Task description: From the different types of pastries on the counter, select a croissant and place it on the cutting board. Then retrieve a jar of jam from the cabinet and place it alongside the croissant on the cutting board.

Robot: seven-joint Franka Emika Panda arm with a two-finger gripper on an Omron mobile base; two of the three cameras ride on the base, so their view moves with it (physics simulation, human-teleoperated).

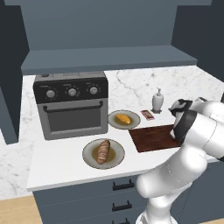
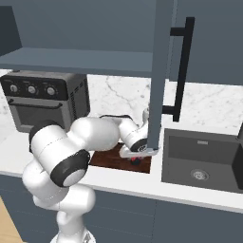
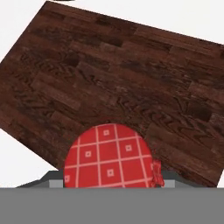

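The jar of jam (image 3: pixel 109 157) shows its red checked lid at the bottom of the hand view, just over the dark wooden cutting board (image 3: pixel 109 78). My gripper (image 2: pixel 137 154) is shut on the jar of jam (image 2: pixel 136 160), low over the right end of the cutting board (image 2: pixel 107 159). Whether the jar touches the board I cannot tell. The yellow-orange croissant (image 1: pixel 121 118) lies on a round plate (image 1: pixel 133 124) left of the cutting board (image 1: pixel 151 136). The arm hides the board's right end in the left base view.
A toaster oven (image 1: pixel 72 105) stands at the back left. A brown striped loaf (image 1: pixel 103 152) sits on a second plate (image 1: pixel 89 159) in front. A white pump bottle (image 1: pixel 157 100) and a red packet (image 1: pixel 148 114) are behind the board. The open cabinet door (image 2: pixel 159 71) hangs beside my hand, the sink (image 2: pixel 204 161) to its right.
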